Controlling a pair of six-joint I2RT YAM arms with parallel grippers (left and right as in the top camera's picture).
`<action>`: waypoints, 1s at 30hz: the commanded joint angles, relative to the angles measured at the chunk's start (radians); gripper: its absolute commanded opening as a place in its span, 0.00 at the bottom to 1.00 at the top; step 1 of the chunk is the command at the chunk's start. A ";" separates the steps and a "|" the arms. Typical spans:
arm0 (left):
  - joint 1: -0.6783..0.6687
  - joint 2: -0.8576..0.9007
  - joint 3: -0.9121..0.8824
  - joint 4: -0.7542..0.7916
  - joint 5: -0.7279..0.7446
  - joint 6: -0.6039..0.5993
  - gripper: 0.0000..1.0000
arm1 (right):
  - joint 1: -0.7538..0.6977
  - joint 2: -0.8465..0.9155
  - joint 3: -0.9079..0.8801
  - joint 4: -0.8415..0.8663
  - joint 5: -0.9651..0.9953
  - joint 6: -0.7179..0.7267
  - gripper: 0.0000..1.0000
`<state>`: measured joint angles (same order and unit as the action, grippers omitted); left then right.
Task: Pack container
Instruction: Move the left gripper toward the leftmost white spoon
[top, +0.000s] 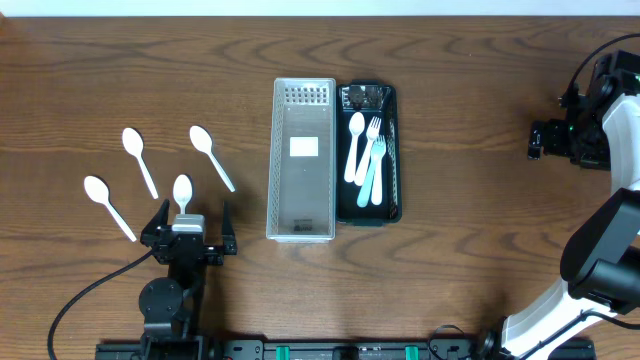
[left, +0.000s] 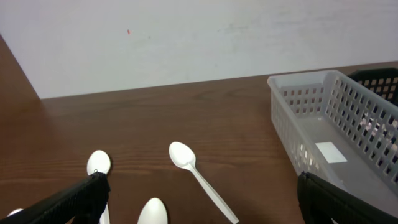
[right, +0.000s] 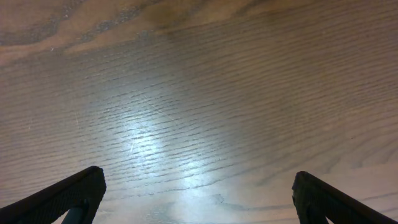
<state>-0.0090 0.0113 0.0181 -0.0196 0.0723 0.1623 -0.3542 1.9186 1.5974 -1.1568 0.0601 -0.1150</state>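
1. I am holding my left claw (top: 194, 218) spread wide, grasping nothing, over the nearest spoon (top: 182, 189).
2. I am risking pinching its thin handle off-centre, flicking it away from the basket (top: 290, 205) on my right.

Robot lab: wood-grain table (top: 450, 100), plain white wall (left: 186, 37).

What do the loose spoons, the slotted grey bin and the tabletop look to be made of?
Loose spoons: likely plastic, white, thin, evenly glossy. Grey bin: probably moulded plastic, matte and slightly translucent, with regular slots in its walls. Tabletop: wood or wood-look laminate, brown grain with soft sheen; cannot tell which.
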 joint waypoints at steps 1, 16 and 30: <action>-0.003 0.005 0.041 -0.019 0.001 -0.029 0.98 | -0.005 -0.002 -0.005 0.003 0.001 -0.013 0.99; 0.056 0.609 0.682 -0.410 0.014 -0.051 0.98 | -0.005 -0.002 -0.005 0.013 -0.008 -0.013 0.99; 0.338 1.063 1.041 -0.905 0.071 -0.276 0.98 | -0.005 -0.002 -0.005 0.013 -0.008 -0.013 0.99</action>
<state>0.2817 1.0183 0.9878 -0.8986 0.0811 -0.0582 -0.3553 1.9186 1.5940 -1.1439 0.0555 -0.1173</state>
